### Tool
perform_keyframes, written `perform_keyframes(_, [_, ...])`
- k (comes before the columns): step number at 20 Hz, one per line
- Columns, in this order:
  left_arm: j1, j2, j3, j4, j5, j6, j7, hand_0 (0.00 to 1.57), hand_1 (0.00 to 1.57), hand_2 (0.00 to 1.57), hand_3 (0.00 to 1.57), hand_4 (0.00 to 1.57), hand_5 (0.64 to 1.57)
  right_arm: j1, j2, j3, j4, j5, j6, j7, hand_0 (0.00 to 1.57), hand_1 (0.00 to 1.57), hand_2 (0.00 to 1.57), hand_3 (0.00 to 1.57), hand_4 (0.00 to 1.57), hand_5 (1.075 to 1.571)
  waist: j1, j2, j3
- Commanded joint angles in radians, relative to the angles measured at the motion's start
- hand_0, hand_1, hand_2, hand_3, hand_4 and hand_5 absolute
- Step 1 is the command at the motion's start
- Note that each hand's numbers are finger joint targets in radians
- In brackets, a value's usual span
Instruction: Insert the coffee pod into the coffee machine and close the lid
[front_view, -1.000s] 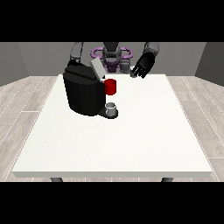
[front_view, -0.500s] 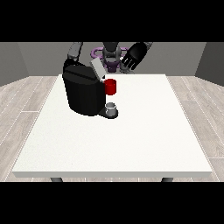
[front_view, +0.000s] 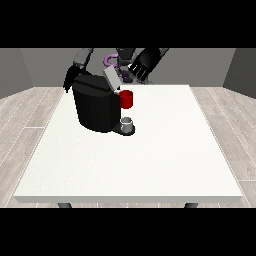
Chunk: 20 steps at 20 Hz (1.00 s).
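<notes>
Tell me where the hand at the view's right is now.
In the front view, the hand at the view's right hangs above the table's far edge, just right of the coffee machine's raised lid.

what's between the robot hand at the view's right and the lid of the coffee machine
Nothing visible. The robot hand at the view's right hangs above and just behind the raised grey lid of the black coffee machine, with only open air between them. The red thing at the machine sits lower, in front, out of that path.

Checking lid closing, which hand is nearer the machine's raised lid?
Left: the hand at the view's right hovers just above-right of the lid; the hand at the view's left sits behind the coffee machine.
</notes>
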Motion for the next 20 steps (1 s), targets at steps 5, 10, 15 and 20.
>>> perform_keyframes(5, [-0.083,0.017,0.015,0.029,-0.007,0.000,0.010,1.29,1.29,1.32,1.26,0.48,1.571,-0.055,-0.009,-0.018,-0.016,-0.006,-0.004,0.026,0.00,0.00,0.00,0.00,0.00,1.571,-0.029,0.078,0.0002])
perform_keyframes(10, [-0.107,-0.010,0.001,0.024,-0.024,0.031,0.017,1.19,1.19,1.27,1.23,0.47,1.571,-0.093,-0.008,-0.045,0.009,-0.006,-0.032,-0.002,0.00,0.00,0.00,0.00,0.10,1.571,-0.012,0.115,0.0005])
perform_keyframes(15, [-0.110,-0.002,0.012,0.057,-0.019,0.017,0.007,1.25,1.25,1.29,1.24,0.45,1.571,-0.099,-0.019,-0.044,0.003,-0.012,-0.014,0.029,0.00,0.00,0.00,0.00,0.16,1.571,-0.020,0.124,0.0003])
perform_keyframes(20, [-0.085,-0.006,0.013,0.071,-0.033,0.064,-0.019,1.21,1.21,1.25,1.22,0.43,1.571,-0.078,-0.011,-0.032,-0.019,0.001,-0.027,-0.009,0.00,0.00,0.00,0.00,0.03,1.571,-0.036,0.146,0.0001])
